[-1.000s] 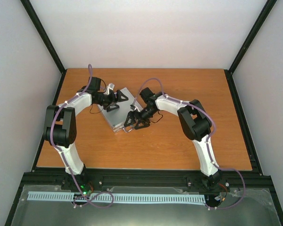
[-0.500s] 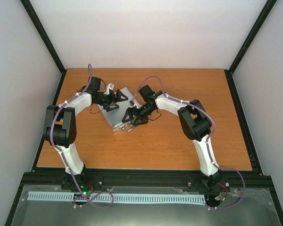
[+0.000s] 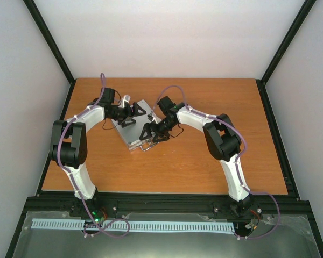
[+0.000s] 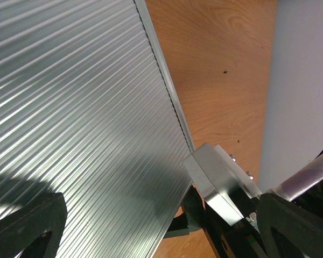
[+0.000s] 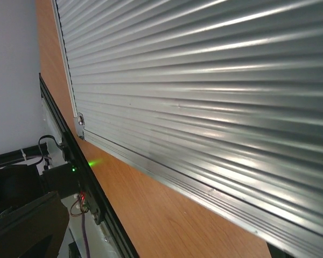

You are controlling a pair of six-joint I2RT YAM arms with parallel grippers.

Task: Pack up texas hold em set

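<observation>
The texas hold em set shows only as its ribbed silver case point(image 3: 128, 135), lying shut and flat on the wooden table point(image 3: 204, 161) left of centre. Its small handle point(image 3: 145, 148) points toward the arms. My left gripper point(image 3: 134, 114) hovers over the far part of the lid, open, its dark fingers point(image 4: 27, 226) spread wide across the ribbed lid point(image 4: 86, 118), close to my right gripper's metal camera housing. My right gripper point(image 3: 149, 133) is open at the case's right long side. The right wrist view is filled by the ribbed case point(image 5: 204, 80), with one finger point(image 5: 27, 226) low at the left.
Black frame rails point(image 3: 167, 201) run along the table's near edge, with the arm bases and cables behind them. White walls close in the far and side edges. The right half of the wooden table shows bare wood point(image 3: 231, 107).
My right gripper has shifted a little toward the table's far edge, still at the case's side. The left arm and the case have stayed put.
</observation>
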